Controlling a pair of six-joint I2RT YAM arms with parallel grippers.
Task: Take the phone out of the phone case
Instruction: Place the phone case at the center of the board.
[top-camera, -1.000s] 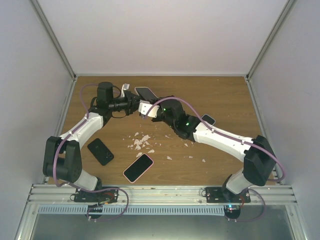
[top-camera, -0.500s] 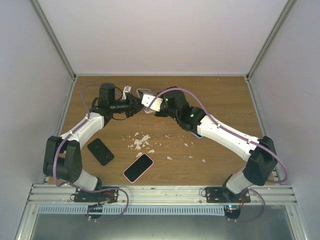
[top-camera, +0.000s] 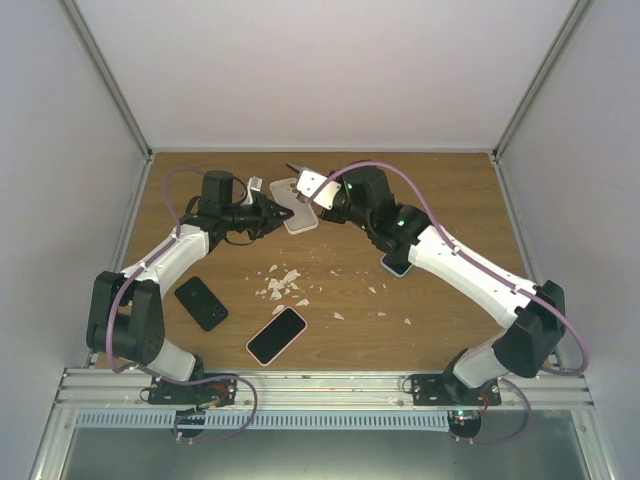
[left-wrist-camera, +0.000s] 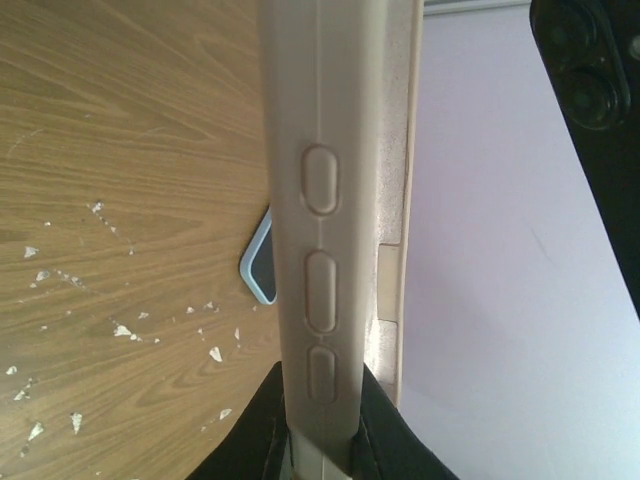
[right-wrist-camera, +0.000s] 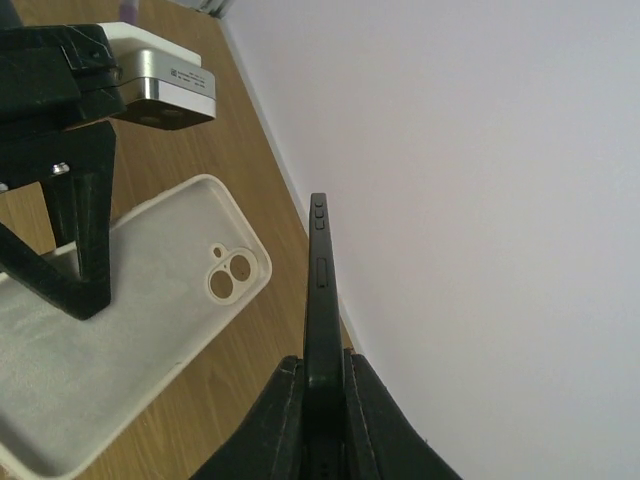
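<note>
Cream case (right-wrist-camera: 130, 330) is clamped by its edge in the left gripper (left-wrist-camera: 325, 440), empty, toward the far edge of the desk (top-camera: 450, 200). Beside it, apart, the phone (right-wrist-camera: 322, 290) is pinched edgewise in the right gripper (right-wrist-camera: 323, 400); with so narrow a grip, it could be twisted loose and dropped.

The whole table (top-camera: 450, 200) is seen from high above its near edge, looking down and forward to the back wall (top-camera: 320, 70). The left wrist view is taken very close along the beige phone case (left-wrist-camera: 325, 250) edge. The right wrist view is taken close along the black phone (right-wrist-camera: 322, 300). The case is shared by all three views.
</note>
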